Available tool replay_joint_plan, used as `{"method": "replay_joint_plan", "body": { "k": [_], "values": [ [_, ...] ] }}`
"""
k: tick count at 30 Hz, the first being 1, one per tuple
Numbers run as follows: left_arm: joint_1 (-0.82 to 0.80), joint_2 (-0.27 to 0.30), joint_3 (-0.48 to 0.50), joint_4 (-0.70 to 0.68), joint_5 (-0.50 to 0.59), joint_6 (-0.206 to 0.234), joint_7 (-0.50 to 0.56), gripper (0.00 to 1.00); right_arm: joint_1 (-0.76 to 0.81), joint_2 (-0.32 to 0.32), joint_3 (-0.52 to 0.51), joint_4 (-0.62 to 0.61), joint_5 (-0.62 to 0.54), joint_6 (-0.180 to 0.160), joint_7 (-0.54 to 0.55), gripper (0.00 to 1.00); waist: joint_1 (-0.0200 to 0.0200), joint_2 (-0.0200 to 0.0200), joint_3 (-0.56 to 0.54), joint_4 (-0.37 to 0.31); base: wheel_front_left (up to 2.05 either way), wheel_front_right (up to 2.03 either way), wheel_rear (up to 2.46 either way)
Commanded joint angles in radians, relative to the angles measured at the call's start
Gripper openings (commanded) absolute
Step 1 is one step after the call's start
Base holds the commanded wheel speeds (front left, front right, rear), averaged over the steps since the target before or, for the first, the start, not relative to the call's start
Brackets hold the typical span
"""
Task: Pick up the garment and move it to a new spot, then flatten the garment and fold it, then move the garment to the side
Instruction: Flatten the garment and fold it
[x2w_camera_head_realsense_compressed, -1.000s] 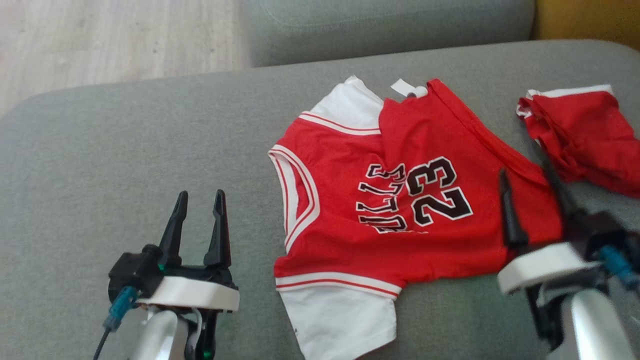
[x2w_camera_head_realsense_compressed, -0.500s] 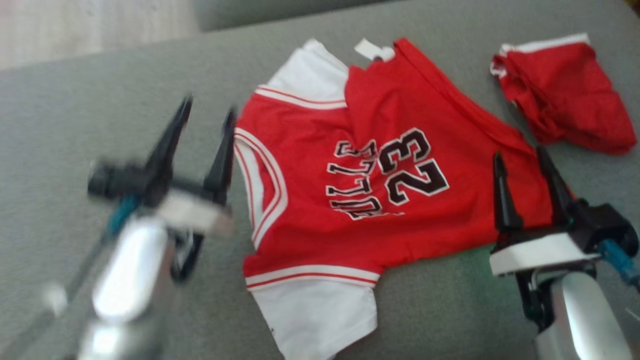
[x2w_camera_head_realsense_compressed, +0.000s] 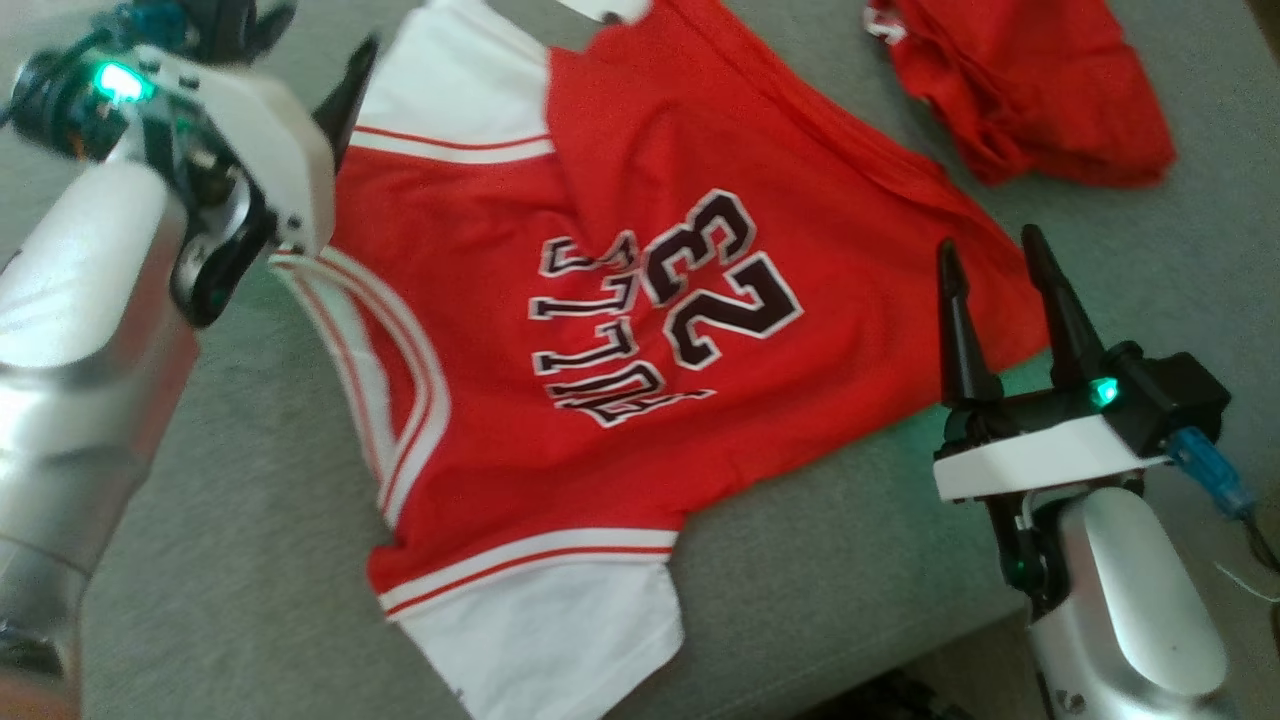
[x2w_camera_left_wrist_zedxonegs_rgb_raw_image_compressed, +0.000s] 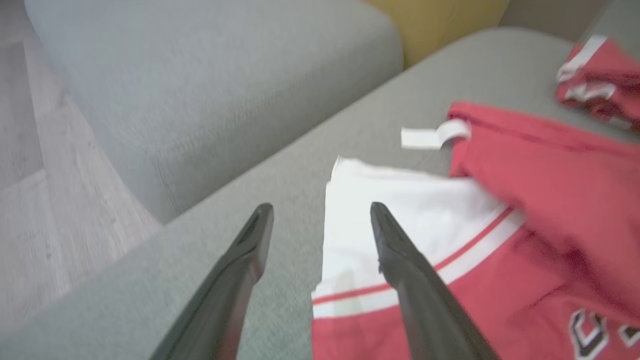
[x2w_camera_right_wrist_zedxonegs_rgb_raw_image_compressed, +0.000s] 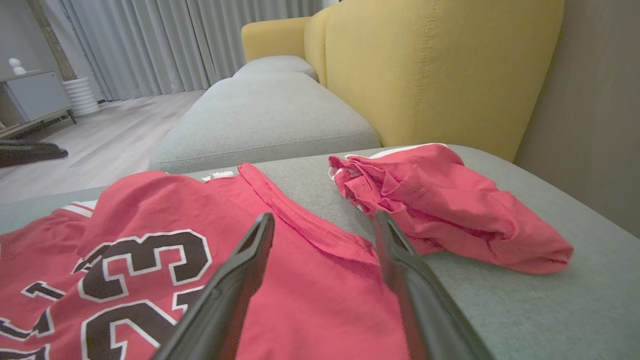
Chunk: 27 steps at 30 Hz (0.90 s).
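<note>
Probably early in the flattening step, with nothing gripped yet. Spread wide and empty, both the left end effector (x2w_camera_left_wrist_zedxonegs_rgb_raw_image_compressed: 321, 207) and the right end effector (x2w_camera_head_realsense_compressed: 988, 243). Found between them on the grey seat cushion (x2w_camera_head_realsense_compressed: 850, 560): the red number 23 jersey (x2w_camera_head_realsense_compressed: 500, 240), mostly laid out but with 1 upper flap doubled over the chest, so not yet flat. Poised over the white sleeve (x2w_camera_left_wrist_zedxonegs_rgb_raw_image_compressed: 450, 215) at the left end effector's tips; poised over the red side edge at the right one's. Left to do, judging by this: smoothing that flap, folding, then shifting aside. Whether already set on a new spot, cannot tell. Counted: 1 jersey, 1 white neck label (x2w_camera_left_wrist_zedxonegs_rgb_raw_image_compressed: 432, 137), 1 crumpled red garment (x2w_camera_right_wrist_zedxonegs_rgb_raw_image_compressed: 450, 215) just beyond the right end effector's outer finger, 2 end effectors, 1 seat cushion underneath plus 1 further grey cushion (x2w_camera_right_wrist_zedxonegs_rgb_raw_image_compressed: 270, 115), 1 yellow backrest (x2w_camera_right_wrist_zedxonegs_rgb_raw_image_compressed: 425, 70).
</note>
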Motion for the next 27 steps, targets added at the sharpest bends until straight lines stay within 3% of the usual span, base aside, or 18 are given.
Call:
{"method": "replay_joint_plan", "body": {
  "k": [1,7,16,17,18,21,27],
  "values": [
    [-0.053,0.051,0.008,-0.008,-0.013,0.002,0.024,1.0,-0.017,-0.005,0.028,-0.025,0.009,-0.001,-0.011,1.0,-0.0002,0.0,0.037,-0.048,0.0,0.0,0.0],
    [-0.068,0.106,-0.086,0.079,-0.075,0.002,0.101,1.0,-0.017,-0.005,0.036,-0.026,0.027,-0.001,-0.013,1.0,-0.0002,0.0,0.045,-0.092,0.0,0.0,0.0],
    [-0.051,0.126,-0.192,0.079,-0.211,0.002,0.19,1.0,-0.001,-0.005,0.028,-0.028,0.021,-0.001,-0.014,1.0,-0.0002,0.0,0.03,-0.099,0.0,0.0,0.0],
    [-0.047,0.127,-0.2,0.076,-0.236,0.002,0.213,0.89,-0.002,-0.005,0.027,-0.026,0.019,-0.001,-0.014,1.0,-0.0002,0.0,0.027,-0.098,0.0,0.0,0.0],
    [-0.041,0.131,-0.217,0.067,-0.284,0.002,0.265,0.0,-0.003,-0.005,0.027,-0.024,0.017,-0.001,-0.014,1.0,-0.0002,0.0,0.023,-0.097,0.0,0.0,0.0],
    [-0.05,0.152,-0.237,0.05,-0.309,0.002,0.285,0.0,-0.003,-0.005,0.028,-0.023,0.017,-0.001,-0.014,1.0,-0.0002,0.0,0.018,-0.096,0.0,0.0,0.0],
    [-0.117,0.19,-0.236,0.108,-0.223,0.028,0.144,0.0,-0.001,-0.005,0.03,-0.02,0.016,-0.001,-0.014,1.0,-0.0002,0.0,0.011,-0.098,0.0,0.0,0.0]
  ]
}}
